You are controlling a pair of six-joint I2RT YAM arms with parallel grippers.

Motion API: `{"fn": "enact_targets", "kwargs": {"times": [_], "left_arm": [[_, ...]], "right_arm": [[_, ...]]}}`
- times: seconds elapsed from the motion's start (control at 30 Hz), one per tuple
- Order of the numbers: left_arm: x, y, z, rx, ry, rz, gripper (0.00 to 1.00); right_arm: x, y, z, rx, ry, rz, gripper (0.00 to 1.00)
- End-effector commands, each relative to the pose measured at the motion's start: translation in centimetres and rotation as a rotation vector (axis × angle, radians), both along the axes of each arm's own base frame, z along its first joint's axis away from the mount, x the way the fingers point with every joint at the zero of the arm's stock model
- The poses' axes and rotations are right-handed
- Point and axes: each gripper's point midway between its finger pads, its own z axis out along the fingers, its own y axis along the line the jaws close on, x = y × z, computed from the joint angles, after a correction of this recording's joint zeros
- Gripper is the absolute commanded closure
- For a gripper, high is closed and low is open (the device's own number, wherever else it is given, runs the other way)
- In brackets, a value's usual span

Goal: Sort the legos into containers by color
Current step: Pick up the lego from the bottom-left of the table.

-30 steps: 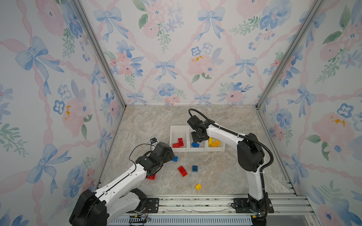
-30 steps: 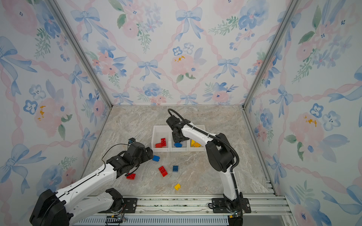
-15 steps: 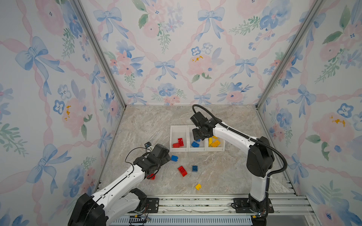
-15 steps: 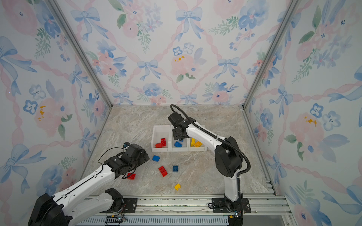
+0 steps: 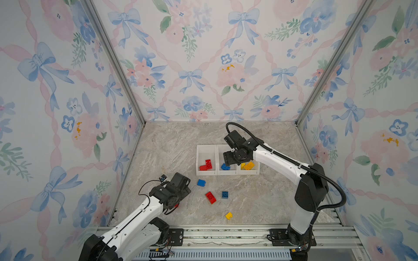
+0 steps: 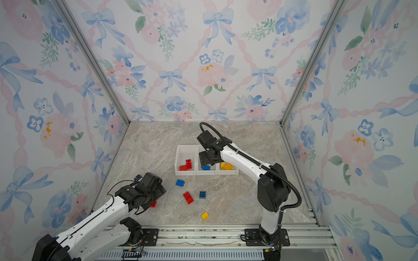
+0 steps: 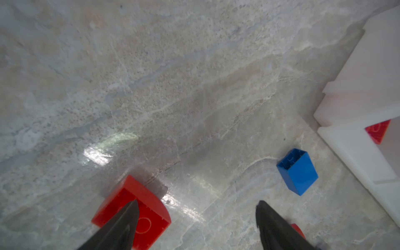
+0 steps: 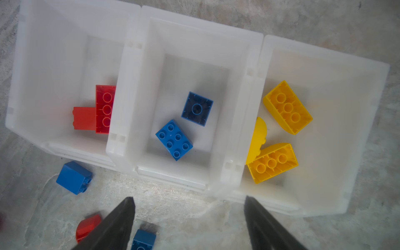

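Three white containers (image 5: pixel 204 172) stand joined in a row mid-table. The left one holds red legos (image 5: pixel 206 165), the middle one blue legos (image 8: pixel 174 139), the right one yellow legos (image 5: pixel 248 165). My right gripper (image 8: pixel 188 198) hangs open and empty over the middle container (image 8: pixel 134 91). Loose on the table lie a blue brick (image 5: pixel 201 182), a red brick (image 5: pixel 210 197), a small blue brick (image 5: pixel 224 194) and a yellow brick (image 5: pixel 229 215). My left gripper (image 7: pixel 197 203) is open low over the table. One of its fingers overlaps a red brick (image 7: pixel 149 207).
Marble tabletop enclosed by floral walls on three sides. A metal rail (image 5: pixel 226 232) with both arm bases runs along the front edge. In the left wrist view a second bit of red (image 7: pixel 297 230) shows behind the other finger, and the blue brick (image 7: pixel 297 171) lies near the containers' corner (image 7: pixel 346 149).
My right gripper has opened and shifted a little over the containers, its elbow swinging right. My left gripper has drawn back toward the front left, down over the red brick.
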Motion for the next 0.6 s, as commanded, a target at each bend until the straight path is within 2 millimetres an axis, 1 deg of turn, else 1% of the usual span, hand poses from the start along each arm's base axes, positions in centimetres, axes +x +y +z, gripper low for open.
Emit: {"fn": "enact_targets", "kwargs": {"times": [0.0,0.23,0.3,0.4,0.57], "left_arm": [[-2.0,0.5,-1.2,-0.013,0.088,0.028,0.14],[-2.2,0.8,-1.3,-0.005,0.131,0.041,0.15],[-1.9,0.3,-0.5,-0.03,0.132,0.035,0.16],[-1.9,0.3,0.5,-0.034,0.121,0.049,0.16],[-2.8,0.8,0.8,-0.028,0.14,0.067,0.17]], "right_arm": [[-1.7,-0.3,0.5,0.008,0.027,0.014,0.16],[-2.1,-0.5,0.6,0.017,0.033,0.009,0.14],[-2.2,-0.6,0.6,0.015,0.035,0.008,0.13],[-2.3,-0.7,0.9,0.015,0.033,0.007,0.13],[-2.3,-0.7,1.1,0.022,0.033,0.008,0.12]]}}
